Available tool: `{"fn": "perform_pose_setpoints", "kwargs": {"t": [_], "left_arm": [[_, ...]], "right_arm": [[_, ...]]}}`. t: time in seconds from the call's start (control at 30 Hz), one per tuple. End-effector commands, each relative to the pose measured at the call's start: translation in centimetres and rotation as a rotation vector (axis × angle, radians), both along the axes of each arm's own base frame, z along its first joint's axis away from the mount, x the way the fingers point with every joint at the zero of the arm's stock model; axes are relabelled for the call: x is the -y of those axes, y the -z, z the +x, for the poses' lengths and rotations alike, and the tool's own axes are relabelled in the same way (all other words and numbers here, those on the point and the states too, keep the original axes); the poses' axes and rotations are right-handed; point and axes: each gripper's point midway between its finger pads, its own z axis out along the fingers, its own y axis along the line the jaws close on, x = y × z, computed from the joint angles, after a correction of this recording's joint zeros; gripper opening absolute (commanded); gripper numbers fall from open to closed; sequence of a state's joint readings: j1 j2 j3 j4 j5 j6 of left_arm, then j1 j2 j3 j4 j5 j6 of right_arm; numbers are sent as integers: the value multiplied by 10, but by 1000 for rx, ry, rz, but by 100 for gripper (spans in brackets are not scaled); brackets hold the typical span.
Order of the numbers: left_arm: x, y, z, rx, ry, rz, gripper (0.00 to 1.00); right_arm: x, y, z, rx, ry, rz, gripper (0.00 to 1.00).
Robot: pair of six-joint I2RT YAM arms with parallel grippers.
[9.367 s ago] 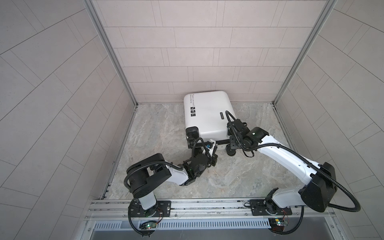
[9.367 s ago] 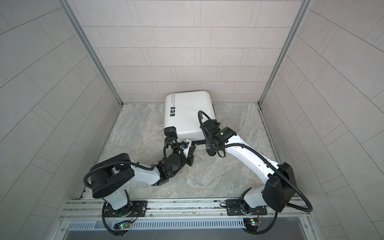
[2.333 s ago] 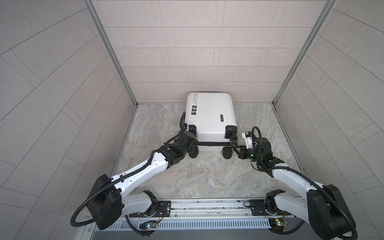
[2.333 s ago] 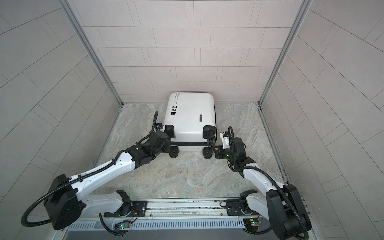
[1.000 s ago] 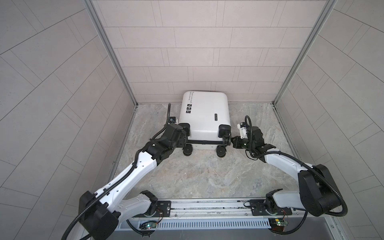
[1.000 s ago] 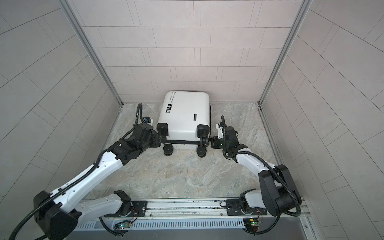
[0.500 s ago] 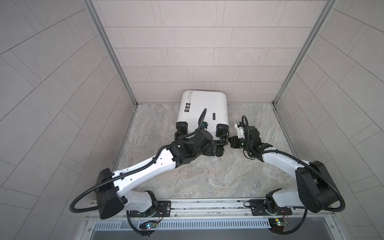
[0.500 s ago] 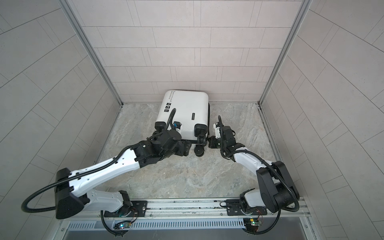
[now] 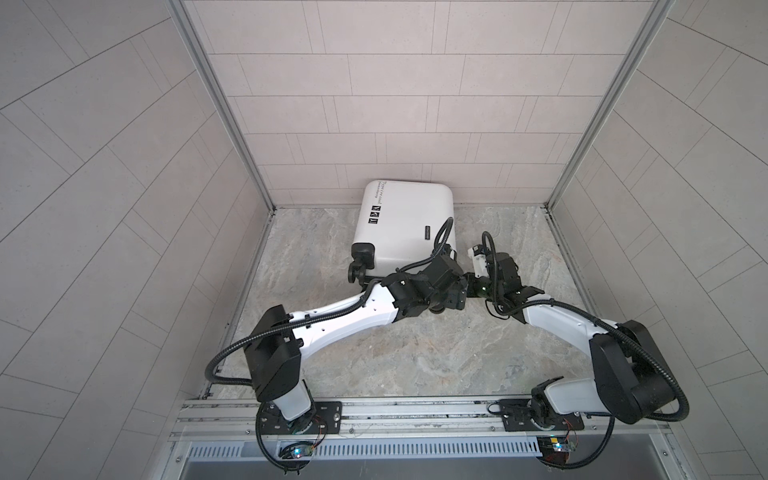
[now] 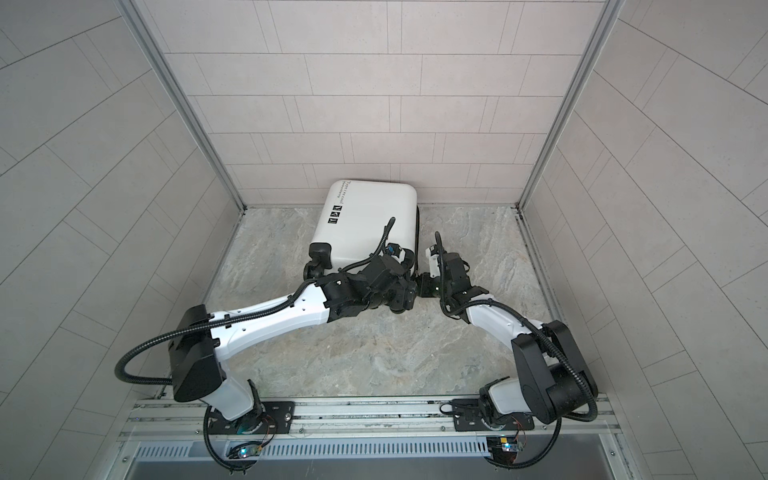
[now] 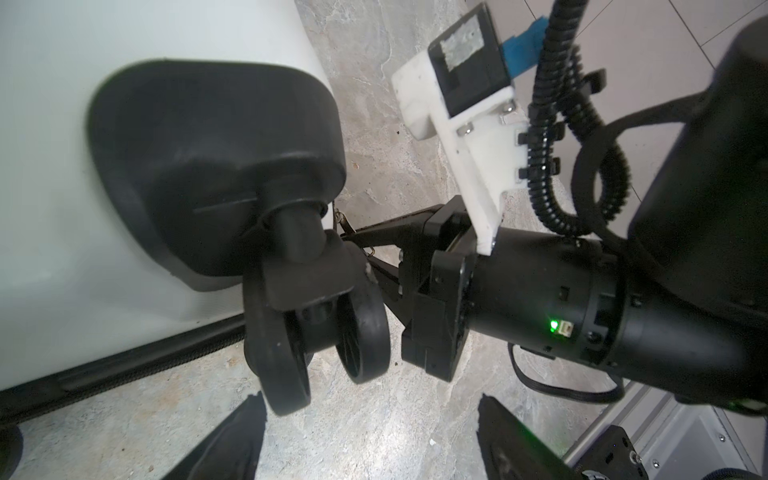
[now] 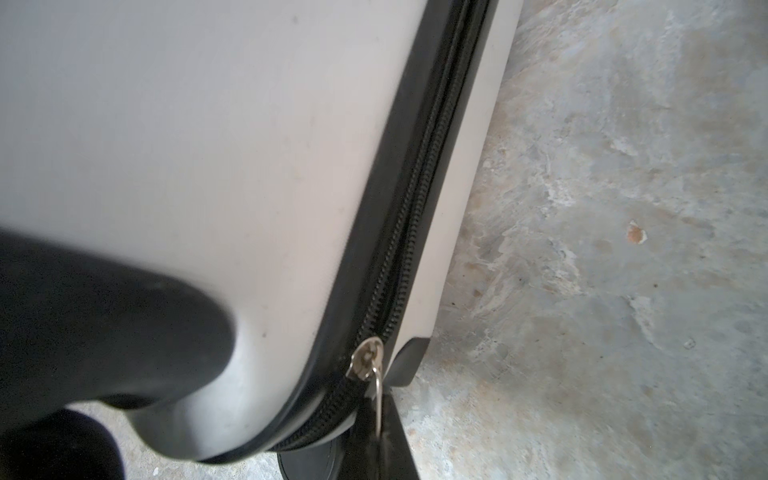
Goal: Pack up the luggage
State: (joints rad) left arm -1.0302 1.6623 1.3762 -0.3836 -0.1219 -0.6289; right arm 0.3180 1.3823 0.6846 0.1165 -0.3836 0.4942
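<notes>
The luggage (image 9: 403,220) (image 10: 365,220), a white suitcase, lies flat and closed against the back wall in both top views. My right gripper (image 12: 380,440) is shut on the metal zipper pull (image 12: 377,395) at the case's near right corner, where the black zipper band (image 12: 419,208) bends. My left arm reaches across the front of the case to that same corner. My left gripper (image 11: 374,436) stands open over bare floor just short of the black spinner wheel (image 11: 324,332), touching nothing. The right gripper (image 11: 365,253) shows past that wheel.
Tiled walls close the marble floor (image 9: 415,365) in on three sides; a metal rail (image 9: 395,415) with both arm bases runs along the front. The case's other near wheel (image 9: 357,272) sticks out at the left. Both wrists crowd together at the case's right corner.
My left arm has swung from the case's left near wheel across to the right one, its jaws opening wider. The right gripper has stayed shut at the corner.
</notes>
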Motion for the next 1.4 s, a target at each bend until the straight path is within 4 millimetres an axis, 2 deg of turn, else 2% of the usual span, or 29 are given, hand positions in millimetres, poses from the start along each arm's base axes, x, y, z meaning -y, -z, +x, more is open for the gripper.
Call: {"fn": "perform_pose_setpoints", "kwargs": {"t": [0.0, 0.23, 0.5, 0.7, 0.93, 1.37], "left_arm": [[1, 2, 11, 40, -36, 26, 85], [5, 9, 24, 87, -77, 33, 83], [6, 13, 34, 124, -90, 45, 71], [2, 18, 33, 127, -85, 64, 46], [-4, 16, 26, 130, -58, 71, 1], [-28, 7, 4, 118, 2, 96, 0]], "right_arm": [[-7, 4, -2, 1, -33, 3, 0], [-8, 3, -1, 5, -35, 10, 0], [-4, 2, -1, 8, -24, 4, 0], [-2, 3, 1, 9, -13, 0, 0], [0, -3, 5, 18, -3, 3, 0], [15, -23, 25, 50, 50, -5, 0]]}}
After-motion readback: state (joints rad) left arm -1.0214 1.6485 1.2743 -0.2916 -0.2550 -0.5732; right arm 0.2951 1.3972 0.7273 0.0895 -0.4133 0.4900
